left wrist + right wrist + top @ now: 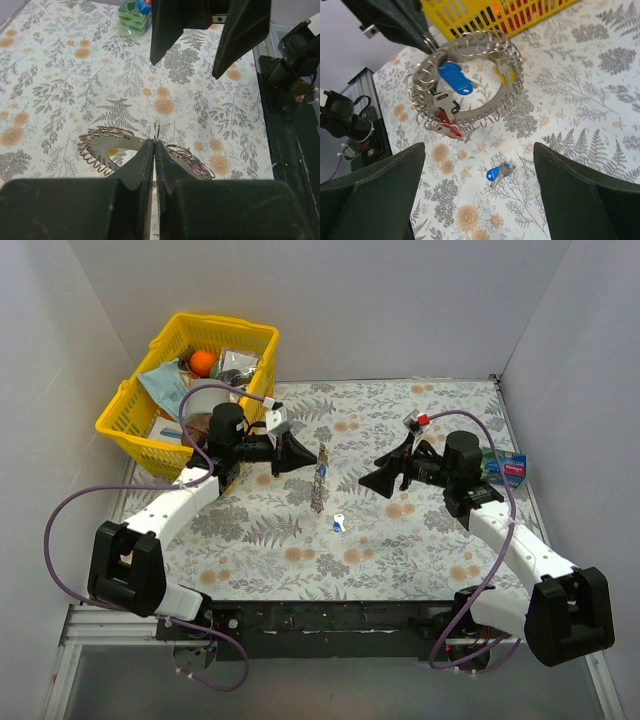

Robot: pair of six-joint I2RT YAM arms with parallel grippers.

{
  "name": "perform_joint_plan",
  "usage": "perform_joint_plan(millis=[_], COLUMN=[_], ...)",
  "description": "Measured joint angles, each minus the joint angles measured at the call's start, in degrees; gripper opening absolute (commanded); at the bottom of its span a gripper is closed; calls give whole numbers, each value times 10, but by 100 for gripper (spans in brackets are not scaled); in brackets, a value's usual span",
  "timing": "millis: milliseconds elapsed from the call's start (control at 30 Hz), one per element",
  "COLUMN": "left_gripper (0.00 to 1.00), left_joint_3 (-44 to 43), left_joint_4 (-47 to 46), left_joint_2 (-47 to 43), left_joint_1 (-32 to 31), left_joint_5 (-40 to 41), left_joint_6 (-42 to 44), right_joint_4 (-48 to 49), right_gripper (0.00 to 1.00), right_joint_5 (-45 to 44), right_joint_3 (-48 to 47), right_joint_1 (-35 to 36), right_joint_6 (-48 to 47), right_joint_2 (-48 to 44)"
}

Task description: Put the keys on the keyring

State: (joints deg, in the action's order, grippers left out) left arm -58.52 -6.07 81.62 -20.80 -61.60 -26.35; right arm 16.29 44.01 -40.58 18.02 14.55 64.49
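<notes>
My left gripper [303, 456] is shut on the edge of the keyring [319, 480] and holds it upright above the floral mat. In the left wrist view the shut gripper [154, 145] pinches the ring, whose beaded edge [97, 145] spreads to both sides. In the right wrist view the keyring [479, 116] carries a blue key [455, 77], a red key [445, 129] and a yellow one [504, 70]. A loose blue-headed key [498, 172] lies on the mat, also in the top view [339, 523]. My right gripper [383, 480] is open and empty, facing the ring, above the loose key.
A yellow basket [190, 390] with assorted items stands at the back left. A green and blue object [505, 468] sits at the right edge, also in the left wrist view [135, 12]. White walls enclose the mat on three sides.
</notes>
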Motion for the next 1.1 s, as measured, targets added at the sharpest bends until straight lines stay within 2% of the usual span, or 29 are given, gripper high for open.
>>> perform_joint_plan(millis=[233,467,633,667,833,900,1100], left_gripper=[0,0,0,0,0,0,0], left_joint_3=[45,48,48,48,48,48,48], left_joint_4=[18,63,94,97,105,106,108], left_joint_2=[-41,-54,-54,-54,-54,-54,-54], left_joint_1=[1,4,8,8,8,8,8], left_joint_5=[10,25,34,35,37,37,37], left_joint_6=[6,37,56,59,65,67,71], right_joint_4=[-71,-149,-229,-244,-315,-343,-403], right_gripper=[97,96,83,77,71,64,59], right_joint_5=[-64,-141,-218,-231,-278,-292,-311], right_joint_3=[-2,-31,-97,-115,-196,-218,-235], right_joint_1=[29,73,110,116,143,153,176], right_joint_6=[1,38,66,72,84,87,93], right_joint_2=[59,149,195,206,279,313,377])
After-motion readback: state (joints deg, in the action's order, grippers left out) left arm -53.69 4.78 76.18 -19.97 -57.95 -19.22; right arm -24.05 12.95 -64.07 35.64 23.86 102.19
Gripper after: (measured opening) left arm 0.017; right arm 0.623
